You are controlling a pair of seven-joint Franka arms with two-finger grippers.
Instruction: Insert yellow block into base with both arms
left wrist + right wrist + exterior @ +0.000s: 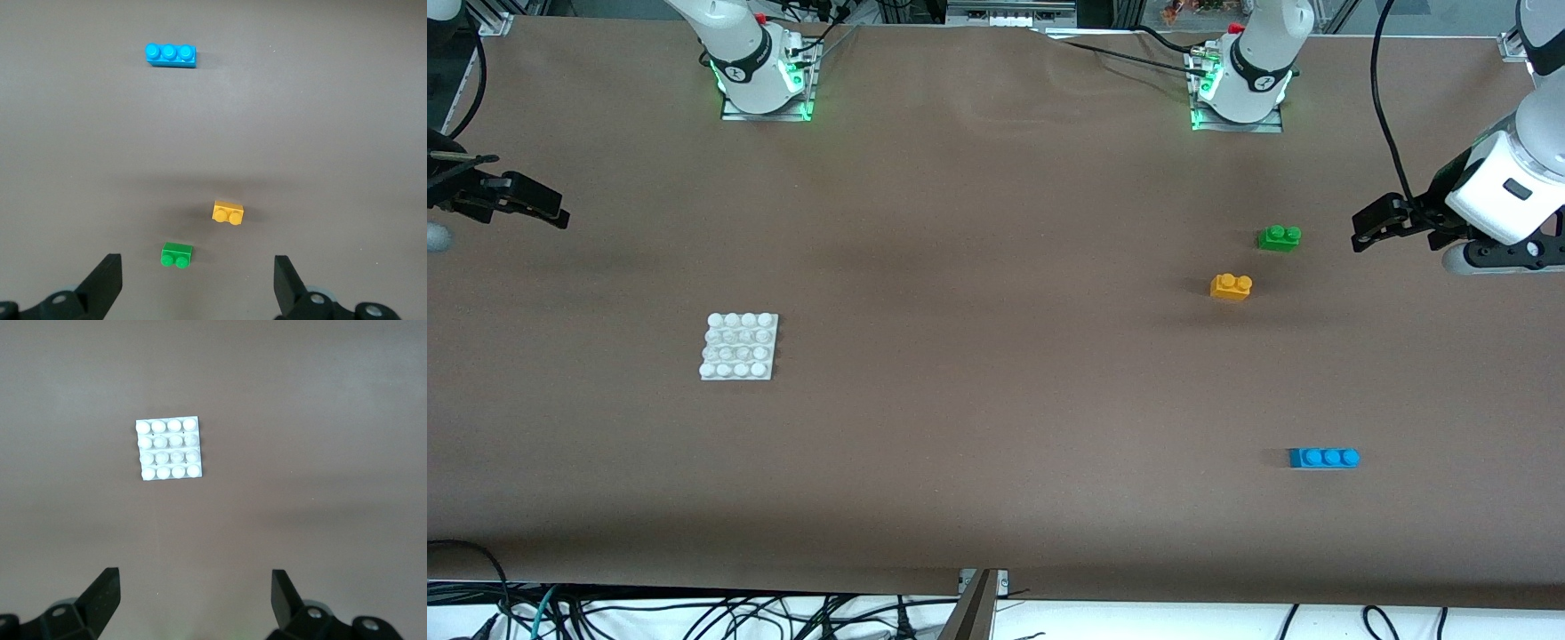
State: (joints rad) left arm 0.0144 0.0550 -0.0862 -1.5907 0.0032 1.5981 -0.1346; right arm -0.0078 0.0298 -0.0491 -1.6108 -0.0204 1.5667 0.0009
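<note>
Yellow block: the orange-yellow two-stud brick [1231, 286] lies flat on the brown table [996, 427] toward the left arm's end, studs up, touched by nothing; it also shows in the left wrist view [228, 213].
Base: the white 4x4-stud plate [738, 347] lies flat toward the right arm's end, well apart from the yellow block, at about 9 o'clock from it in the front view; it is bare, with no brick on it [169, 449].
Green brick: the green two-stud brick [1279, 236] sits near the yellow block, at about 1 o'clock from it in the front view and farther from the front camera.
Blue brick: the blue three-stud brick [1323, 457] lies at about 5 o'clock from the yellow block, nearer to the front camera and apart from it.
Left gripper: it [1371, 224] hangs high over the table top at the left arm's end, fingers [105, 283] spread wide and holding nothing.
Right gripper: it [532, 203] hangs high over the table top at the right arm's end, fingers [103, 597] spread wide and holding nothing.
</note>
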